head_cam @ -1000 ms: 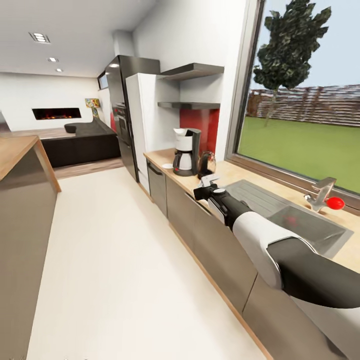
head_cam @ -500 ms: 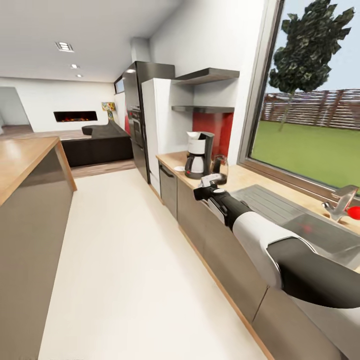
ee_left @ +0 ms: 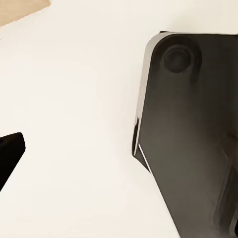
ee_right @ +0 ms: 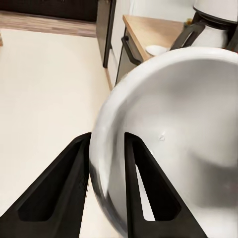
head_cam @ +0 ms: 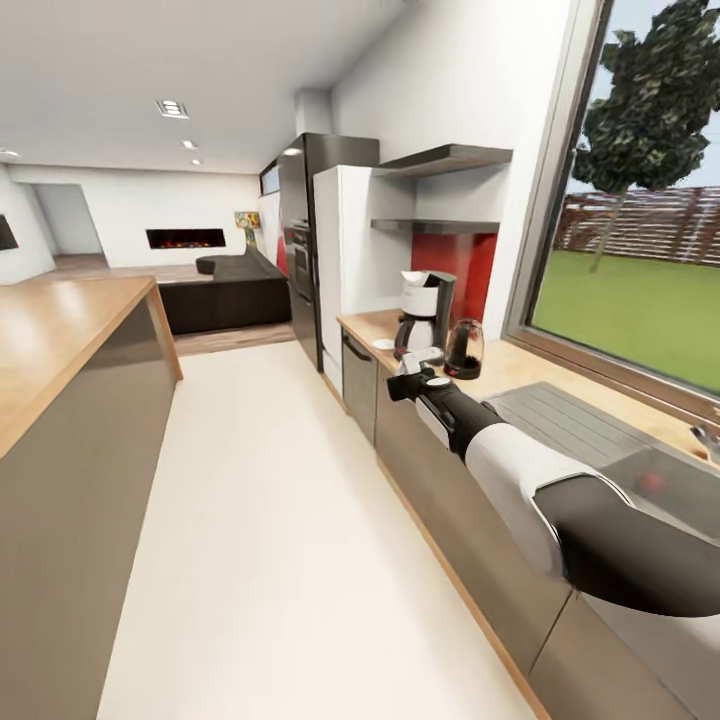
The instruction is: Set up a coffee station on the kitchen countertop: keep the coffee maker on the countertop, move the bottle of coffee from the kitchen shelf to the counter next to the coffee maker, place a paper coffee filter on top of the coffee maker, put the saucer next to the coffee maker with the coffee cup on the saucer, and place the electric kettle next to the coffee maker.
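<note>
1. The long light wood counter (head_cam: 560, 385) runs along the wall under the big window, on top of grey cabinet doors.
2. Two thin dark grey shelves are fixed to the wall above the far end of the counter; the lower dark grey shelf (head_cam: 435, 226) sits over a red wall panel.
3. The robot's white and black right arm (head_cam: 520, 480) reaches forward beside the counter edge.
4. The black coffee maker with a white band and silver jug (head_cam: 424, 310) stands at the far end of the counter.
5. The squat see-through kettle with a black handle (head_cam: 464, 350) stands just beside the coffee maker.
6. The small flat round white saucer (head_cam: 383, 344) lies on the counter near the coffee maker, on its other side.
7. The right fingers (ee_right: 106, 186) are closed on the rim of the white round cup (ee_right: 178, 134), one finger on each side of its wall.
8. The left fingers: I cannot tell if they are open or closed.
</note>
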### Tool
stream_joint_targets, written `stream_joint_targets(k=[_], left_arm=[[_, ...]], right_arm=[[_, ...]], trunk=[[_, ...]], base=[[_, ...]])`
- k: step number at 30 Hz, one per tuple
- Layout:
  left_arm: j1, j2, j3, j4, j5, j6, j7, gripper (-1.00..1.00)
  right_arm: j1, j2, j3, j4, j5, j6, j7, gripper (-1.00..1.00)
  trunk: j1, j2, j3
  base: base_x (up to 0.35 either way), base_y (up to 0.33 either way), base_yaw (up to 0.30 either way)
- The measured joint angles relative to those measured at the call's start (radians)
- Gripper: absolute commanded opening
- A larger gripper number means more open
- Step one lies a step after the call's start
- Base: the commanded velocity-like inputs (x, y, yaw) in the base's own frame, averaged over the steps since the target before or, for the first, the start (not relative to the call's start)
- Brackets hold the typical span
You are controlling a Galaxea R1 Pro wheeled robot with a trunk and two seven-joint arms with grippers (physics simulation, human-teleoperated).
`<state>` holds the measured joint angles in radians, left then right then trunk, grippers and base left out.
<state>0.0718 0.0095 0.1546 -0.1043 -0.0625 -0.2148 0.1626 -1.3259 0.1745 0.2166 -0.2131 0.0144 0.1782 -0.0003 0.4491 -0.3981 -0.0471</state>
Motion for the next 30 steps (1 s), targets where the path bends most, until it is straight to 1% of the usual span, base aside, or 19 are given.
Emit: stream_joint_targets(k=[4,9,15,30], left_arm=[[0.000,0.000,0.000,0.000,0.000,0.000,0.000,1.00],[0.000,-0.006,-0.001,0.000,0.000,-0.001,0.000,1.00],[0.000,-0.005,-0.001,0.000,0.000,0.000,0.000,1.00],[0.000,-0.003,0.000,0.000,0.000,0.002,0.000,1.00]], right_arm=[[0.001,0.000,0.000,0.000,0.000,0.000,0.000,-1.00],[0.003,0.000,0.000,0.000,0.000,0.000,0.000,-1.00],[0.007,0.000,0.000,0.000,0.000,0.000,0.000,-1.00],[0.007,0.000,0.000,-0.001,0.000,0.000,0.000,-1.00]], trunk=[[0.000,0.000,0.005],[0.000,0.000,0.012],[0.000,0.000,0.020],[0.000,-0.001,0.039]], base=[[0.142,0.000,0.172],[0.022,0.000,0.156],[0.075,0.000,0.143],[0.317,0.000,0.140]])
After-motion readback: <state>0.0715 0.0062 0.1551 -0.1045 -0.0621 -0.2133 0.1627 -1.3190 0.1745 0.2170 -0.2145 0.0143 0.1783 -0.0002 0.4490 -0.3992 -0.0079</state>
